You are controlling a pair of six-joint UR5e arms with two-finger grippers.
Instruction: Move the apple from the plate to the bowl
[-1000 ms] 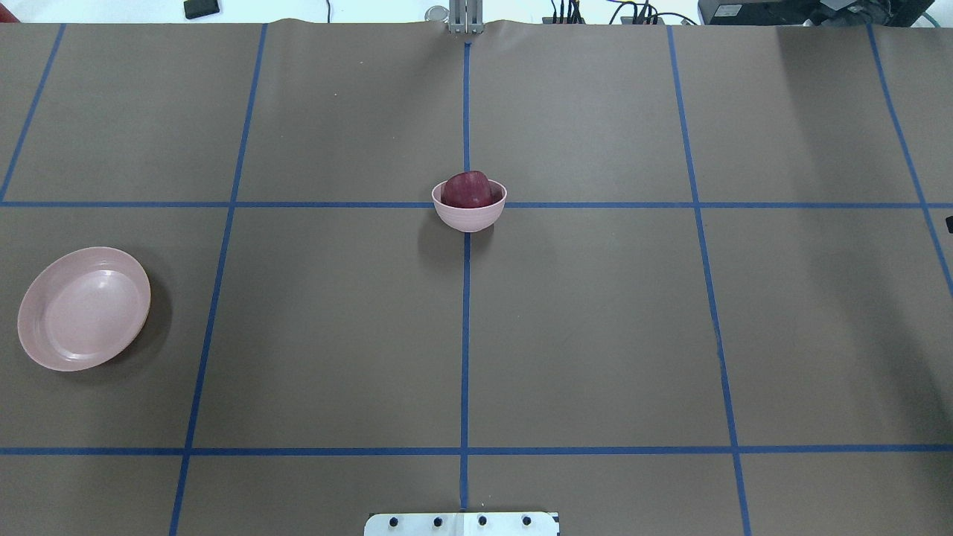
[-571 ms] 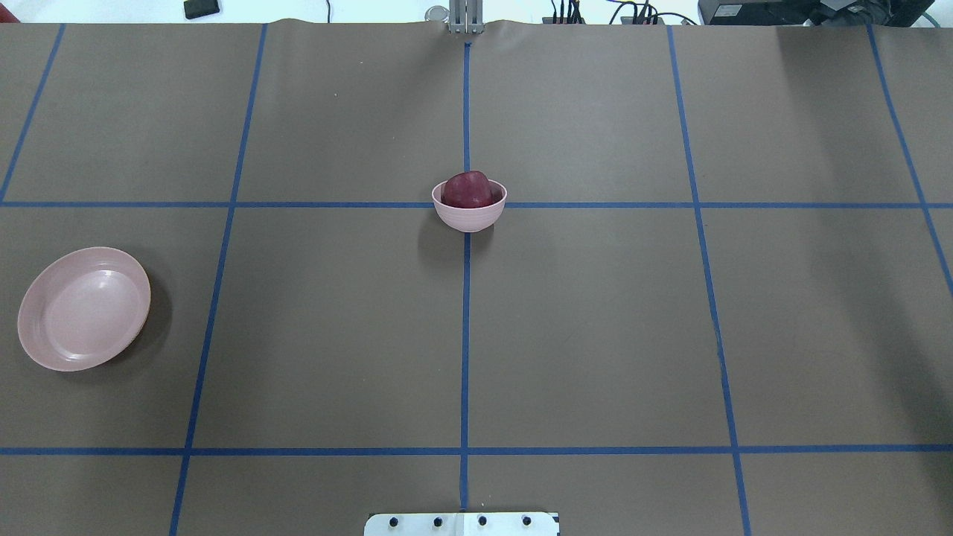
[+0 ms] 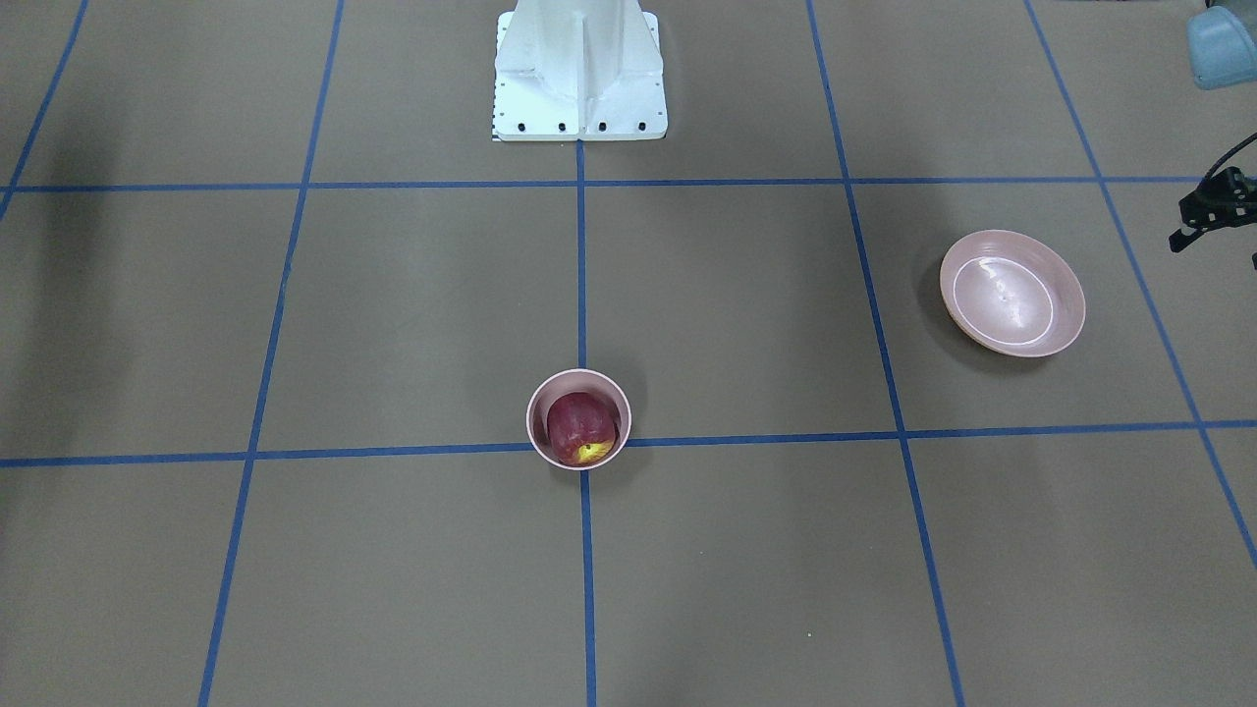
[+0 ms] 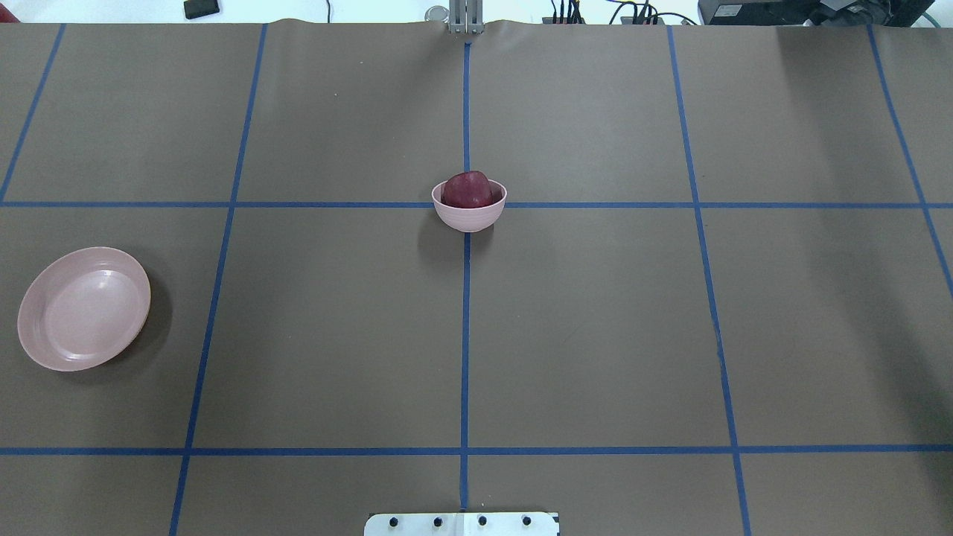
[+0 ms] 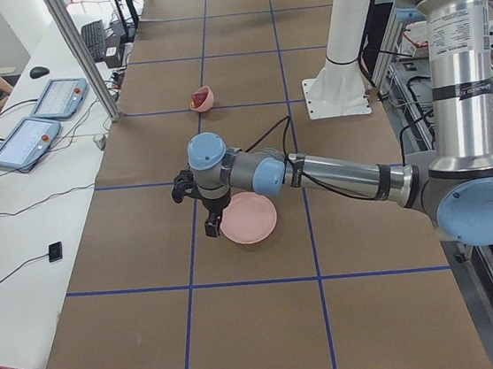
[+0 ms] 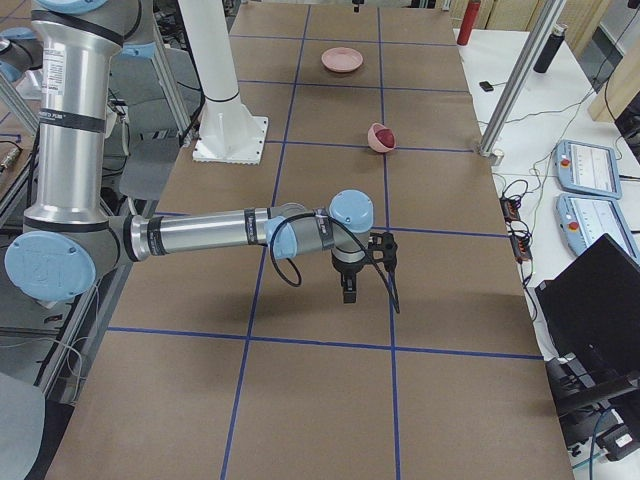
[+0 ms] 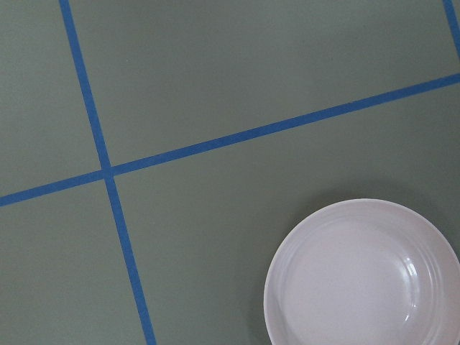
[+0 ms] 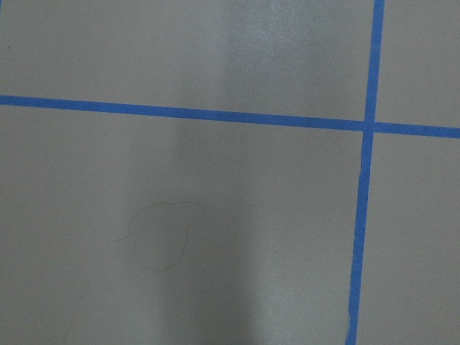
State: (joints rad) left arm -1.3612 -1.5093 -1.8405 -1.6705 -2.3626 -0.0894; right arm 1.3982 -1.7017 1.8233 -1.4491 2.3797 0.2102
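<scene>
The dark red apple [image 4: 467,190] sits inside the small pink bowl [image 4: 469,217] at the table's centre cross; its yellow patch shows in the front-facing view [image 3: 590,452]. The wide pink plate [image 4: 83,309] lies empty at the left. My left gripper [image 5: 211,231] hangs above the table just beside the plate [image 5: 249,218]; I cannot tell if it is open or shut. My right gripper [image 6: 347,293] hangs over bare table far from the bowl [image 6: 381,137]; I cannot tell its state. Neither wrist view shows fingers. The left wrist view shows the plate [image 7: 359,273].
Brown table paper with blue tape grid lines [image 4: 464,335]. The robot's white base [image 3: 579,69] stands at the near edge. A black bit of the left wrist [image 3: 1213,208] shows at the front-facing view's right edge. Operator tablets [image 5: 39,119] lie beyond the far edge.
A small dark tip at the overhead view's right edge a second ago has gone out of that view. Apple, bowl and plate have not moved.
</scene>
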